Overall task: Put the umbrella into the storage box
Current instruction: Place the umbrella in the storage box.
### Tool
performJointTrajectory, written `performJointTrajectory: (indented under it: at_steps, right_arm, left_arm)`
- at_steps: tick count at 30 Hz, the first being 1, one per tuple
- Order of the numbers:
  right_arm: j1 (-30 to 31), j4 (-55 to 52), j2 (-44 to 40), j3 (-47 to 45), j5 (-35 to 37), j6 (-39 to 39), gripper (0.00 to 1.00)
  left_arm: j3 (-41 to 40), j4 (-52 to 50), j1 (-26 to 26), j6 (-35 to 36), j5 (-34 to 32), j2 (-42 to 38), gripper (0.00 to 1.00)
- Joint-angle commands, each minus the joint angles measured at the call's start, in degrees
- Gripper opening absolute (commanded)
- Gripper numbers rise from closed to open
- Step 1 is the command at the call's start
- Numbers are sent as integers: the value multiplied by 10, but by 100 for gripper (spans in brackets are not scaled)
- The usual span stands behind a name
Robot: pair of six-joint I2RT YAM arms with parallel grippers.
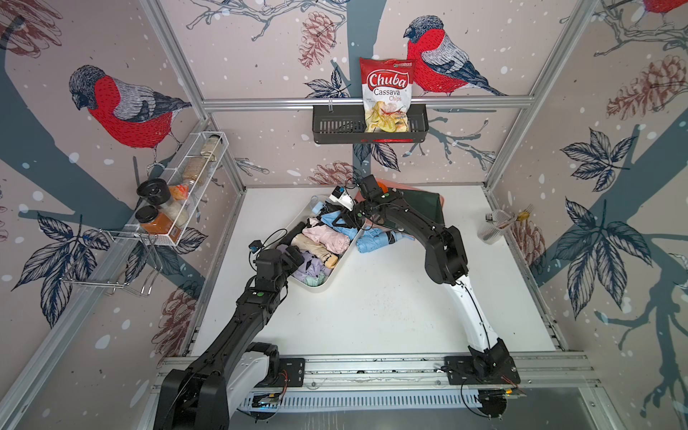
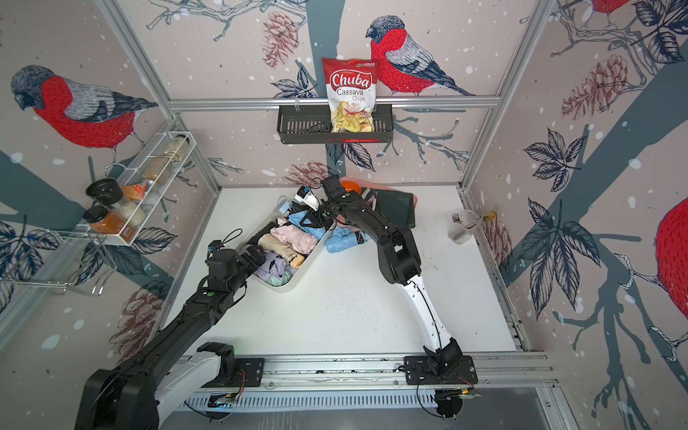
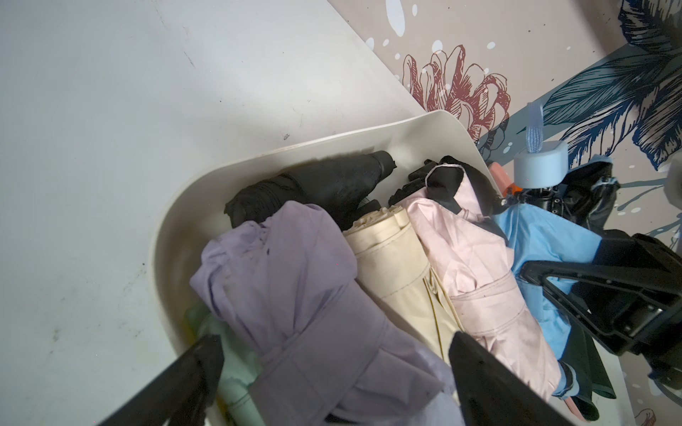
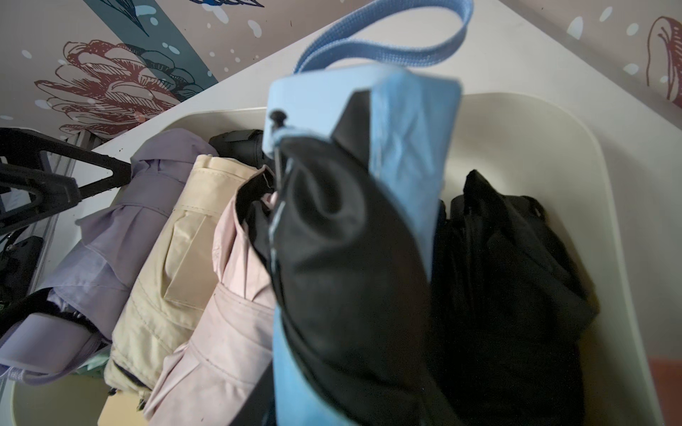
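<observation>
Noted left gripper [image 1: 298, 258] wide open just left of frame centre, arm extended from lower left. Logged right gripper [image 1: 340, 219] clamped on umbrella [image 4: 409, 147], arm bent at elbow.

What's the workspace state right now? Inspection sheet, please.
Surface: white table, faint scuffs; loose blue umbrella lies beside the box.
Job's things: storage box holds lilac umbrella, cream umbrella, pink umbrella, black umbrella; held blue umbrella over the box.
Clutter: pink tray with dark green item; clear cup of utensils.
Grippers: left gripper open over the lilac umbrella; right gripper shut on the held blue umbrella.
Cables: loose loops, left wrist cable, right wrist cable.
Surroundings: chips bag in black basket; spice jars in wire rack.
</observation>
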Motion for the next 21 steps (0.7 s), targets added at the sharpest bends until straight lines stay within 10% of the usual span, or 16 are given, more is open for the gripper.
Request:
performJointTrajectory:
  at_steps: [1, 21]
  right_arm:
    - [8, -4, 10, 4, 5, 4, 36]
    - [20, 5, -7, 20, 54, 42, 87]
  left_arm:
    - [-1, 14, -1, 2, 2, 2, 99]
    - [2, 17, -3, 0, 5, 13, 99]
